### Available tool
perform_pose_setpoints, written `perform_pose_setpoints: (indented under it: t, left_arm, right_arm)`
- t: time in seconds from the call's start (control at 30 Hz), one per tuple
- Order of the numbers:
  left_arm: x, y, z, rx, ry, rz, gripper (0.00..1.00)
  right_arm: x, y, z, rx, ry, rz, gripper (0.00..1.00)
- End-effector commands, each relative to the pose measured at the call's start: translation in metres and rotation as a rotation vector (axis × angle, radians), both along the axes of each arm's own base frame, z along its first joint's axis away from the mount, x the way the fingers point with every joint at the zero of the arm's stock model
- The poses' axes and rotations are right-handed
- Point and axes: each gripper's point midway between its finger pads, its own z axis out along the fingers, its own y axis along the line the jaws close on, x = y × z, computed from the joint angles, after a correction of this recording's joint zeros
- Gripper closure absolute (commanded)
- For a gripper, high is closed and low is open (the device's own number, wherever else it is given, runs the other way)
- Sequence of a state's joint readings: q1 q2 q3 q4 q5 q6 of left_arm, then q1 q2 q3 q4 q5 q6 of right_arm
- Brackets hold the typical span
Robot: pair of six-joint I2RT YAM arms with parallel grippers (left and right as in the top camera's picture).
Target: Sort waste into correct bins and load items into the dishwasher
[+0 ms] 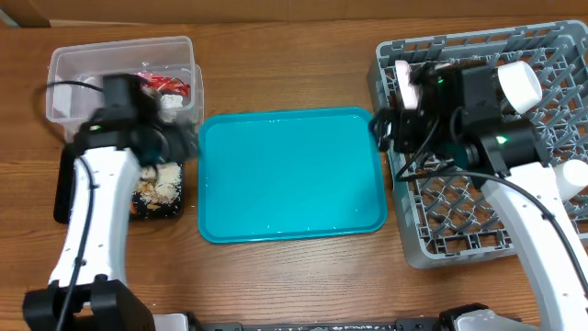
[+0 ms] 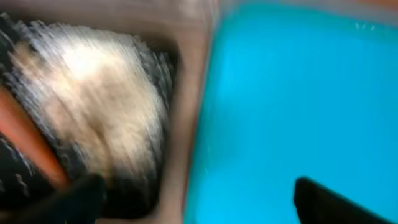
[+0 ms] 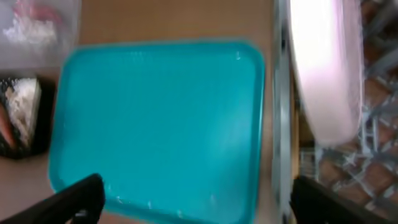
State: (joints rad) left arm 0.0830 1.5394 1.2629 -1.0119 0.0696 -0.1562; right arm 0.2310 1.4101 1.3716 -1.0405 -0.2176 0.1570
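My left gripper [image 1: 181, 143] hangs open and empty over the gap between the black tray [image 1: 64, 198] and the teal tray [image 1: 292, 175]. In the blurred left wrist view, pale rice scraps [image 2: 93, 93] and an orange stick [image 2: 25, 140] lie in the black tray, and the left gripper [image 2: 199, 205] spans that tray's edge. The clear tub [image 1: 73, 64] holds a red wrapper [image 1: 167, 85]. My right gripper [image 1: 380, 125] stands open at the grey dish rack's [image 1: 459, 239] left edge. A pinkish bowl [image 3: 323, 68] stands on edge in the rack, just beyond the right gripper [image 3: 196, 199]. A white cup [image 1: 520, 83] sits in the rack.
The teal tray [image 3: 161, 118] lies between the bins and the rack, with nothing on it. Another white item [image 1: 575, 175] shows at the rack's right side. Bare wooden table [image 1: 294, 55] runs behind the tray.
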Motion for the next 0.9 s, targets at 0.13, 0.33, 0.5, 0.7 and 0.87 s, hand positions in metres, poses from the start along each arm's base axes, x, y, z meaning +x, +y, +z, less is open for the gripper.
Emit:
perform_pose_setpoints:
  t: [0.13, 0.33, 0.5, 0.7, 0.87]
  left_arm:
    - [-0.075, -0.029, -0.011, -0.044, 0.313, -0.070, 0.00]
    - [-0.101, -0.035, -0.009, -0.046, 0.271, -0.102, 0.00]
    - [-0.107, -0.050, -0.007, -0.112, -0.004, -0.133, 0.00]
    - [-0.116, -0.051, 0.011, -0.095, -0.358, -0.148, 0.00]
    - [-0.119, -0.050, 0.031, -0.082, -0.525, -0.154, 0.00]
  right_arm:
    - [-0.032, -0.013, -0.025, -0.065, 0.184, -0.042, 0.00]
    - [-0.051, -0.023, -0.013, -0.074, 0.160, -0.077, 0.00]
    - [-0.058, -0.029, 0.004, -0.041, -0.048, -0.097, 0.00]
    - [-0.073, -0.044, 0.014, -0.009, -0.332, -0.143, 0.00]
    - [-0.094, -0.050, -0.002, -0.017, -0.314, -0.145, 0.00]
